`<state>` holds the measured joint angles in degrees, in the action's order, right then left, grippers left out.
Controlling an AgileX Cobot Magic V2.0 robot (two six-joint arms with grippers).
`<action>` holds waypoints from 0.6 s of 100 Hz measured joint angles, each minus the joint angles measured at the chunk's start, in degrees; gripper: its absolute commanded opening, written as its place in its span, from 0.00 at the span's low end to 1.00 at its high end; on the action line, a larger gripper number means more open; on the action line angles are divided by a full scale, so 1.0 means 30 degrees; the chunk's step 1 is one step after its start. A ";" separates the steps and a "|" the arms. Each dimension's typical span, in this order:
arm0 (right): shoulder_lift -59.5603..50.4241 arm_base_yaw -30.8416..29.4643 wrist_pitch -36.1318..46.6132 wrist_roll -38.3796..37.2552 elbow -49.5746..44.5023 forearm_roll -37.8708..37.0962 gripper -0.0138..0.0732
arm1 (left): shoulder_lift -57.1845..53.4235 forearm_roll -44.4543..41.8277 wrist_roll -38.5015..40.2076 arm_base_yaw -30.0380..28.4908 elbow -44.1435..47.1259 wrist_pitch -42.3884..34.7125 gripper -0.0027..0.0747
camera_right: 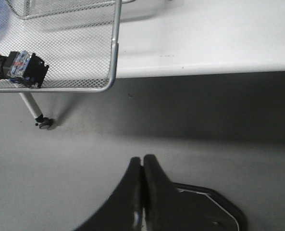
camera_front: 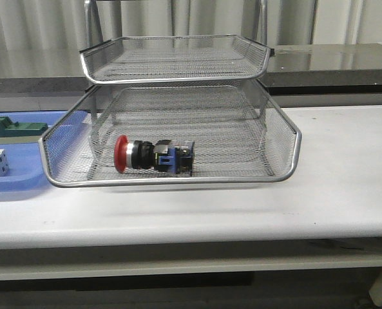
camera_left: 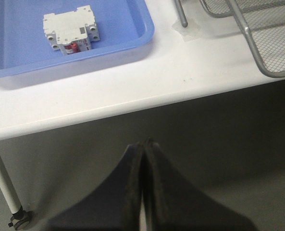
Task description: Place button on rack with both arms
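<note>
Both arms' jaws pressed together (off the table), button lying in rack's pulled-out tier.

Both arms hang low, the left pincer and right pincer each pressed tight together, gripping nothing.

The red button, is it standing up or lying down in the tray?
Lying down. The button rests on its side on the mesh of the rack, in its pulled-out tier, red head pointing left.
</note>
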<state>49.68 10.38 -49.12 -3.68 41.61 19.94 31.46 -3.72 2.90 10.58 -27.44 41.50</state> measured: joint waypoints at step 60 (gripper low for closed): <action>0.7261 0.2840 0.3434 0.2801 0.0000 0.4149 0.08 | 0.0000 0.0000 0.0000 0.0000 0.0000 0.0000 0.02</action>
<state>71.47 18.90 -38.81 4.72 41.61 32.38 31.46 -3.72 2.90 10.58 -27.44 41.50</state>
